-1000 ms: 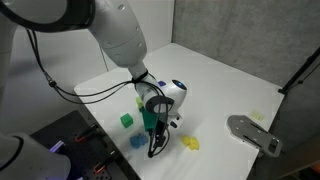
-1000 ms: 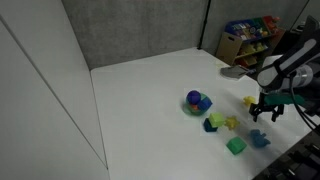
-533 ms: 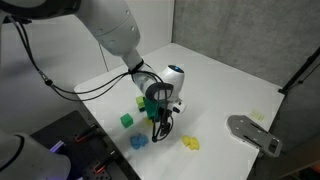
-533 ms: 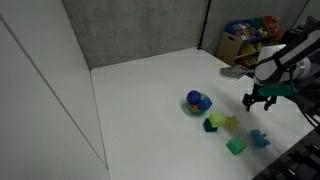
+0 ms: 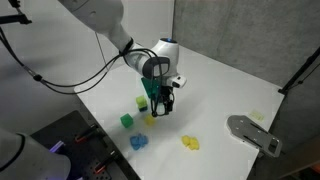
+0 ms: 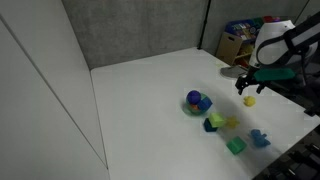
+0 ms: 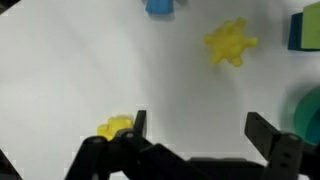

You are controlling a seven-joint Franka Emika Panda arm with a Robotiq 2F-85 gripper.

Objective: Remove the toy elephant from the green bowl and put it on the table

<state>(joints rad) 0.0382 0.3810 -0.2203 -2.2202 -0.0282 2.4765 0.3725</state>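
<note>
**A:** Where does the gripper (image 5: 163, 108) stand in an exterior view?

**B:** It hangs above the table (image 5: 225, 85), pointing down. The toy elephant (image 5: 138, 142) lies on the white top near the table's edge, between a green cube (image 5: 126, 121) and a yellow toy (image 5: 190, 143). The jaws can be seen spread wide from there.

**A:** Does the green bowl (image 6: 188, 103) show in an exterior view?

**B:** Yes, it sits on the table (image 6: 140, 95) with something dark blue inside. The toy elephant (image 6: 259, 138) is outside it, resting on the tabletop well apart from the bowl and just beside the green cube (image 6: 236, 146). The gripper (image 6: 246, 90) hovers near the yellow toy (image 6: 249, 100).

**A:** And the wrist view?

**B:** The gripper (image 7: 200, 135) is spread wide, and only bare table (image 7: 80, 60) lies between its fingers (image 7: 265, 130). The yellow toy (image 7: 115, 127) lies just beside one finger. A splayed yellow toy (image 7: 230, 42) lies farther off. The toy elephant (image 7: 159, 6) is at the top edge, cut off by the frame. The green bowl (image 7: 312, 118) peeks in at the right edge.
</note>
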